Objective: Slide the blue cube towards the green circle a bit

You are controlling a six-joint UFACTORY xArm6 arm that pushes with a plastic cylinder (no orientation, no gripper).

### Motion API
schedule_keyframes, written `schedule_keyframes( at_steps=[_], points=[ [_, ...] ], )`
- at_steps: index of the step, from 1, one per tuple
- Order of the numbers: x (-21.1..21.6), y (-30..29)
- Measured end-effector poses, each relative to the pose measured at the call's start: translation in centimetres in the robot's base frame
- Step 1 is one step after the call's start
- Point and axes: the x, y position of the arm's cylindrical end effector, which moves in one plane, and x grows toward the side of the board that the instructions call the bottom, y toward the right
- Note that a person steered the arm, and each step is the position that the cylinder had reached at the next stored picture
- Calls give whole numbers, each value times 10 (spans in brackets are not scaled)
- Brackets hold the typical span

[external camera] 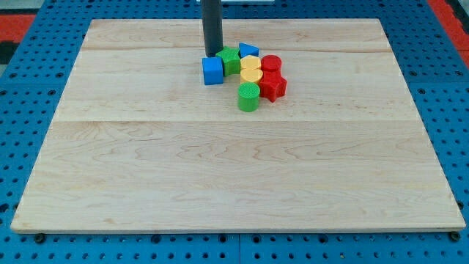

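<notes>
Spanning nearly the whole view, the pale wooden counter (234, 169), carrying every block in one small cluster toward the view's top. Taking the green circle (248, 97) as landmark: sitting at the cluster's bottom edge, apparently the green cylinder. Standing up and to the view's left of that green circle, the blue cube (212, 70), near it but with a clear strip of wood between. Crowding above and to the right of the green circle, a red block (272, 86), two yellow blocks (251, 70), a green block (229, 61), a red cylinder (272, 63) and a second blue block (248, 50). Resting just above the blue cube, on the side away from the green circle, my tip (212, 55), touching or nearly so. No jaws here, only a bare rod, so nothing clenched or released. Judging progress: tip looking lined up behind the cube, the slide itself looking hardly begun, gap yet to be narrowed.
</notes>
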Motion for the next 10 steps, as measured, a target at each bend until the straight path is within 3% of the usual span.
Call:
schedule_keyframes(
  at_steps=[4, 5, 7, 10],
  points=[
    [24, 3],
    [-7, -25],
    [0, -79],
    [37, -42]
  ],
)
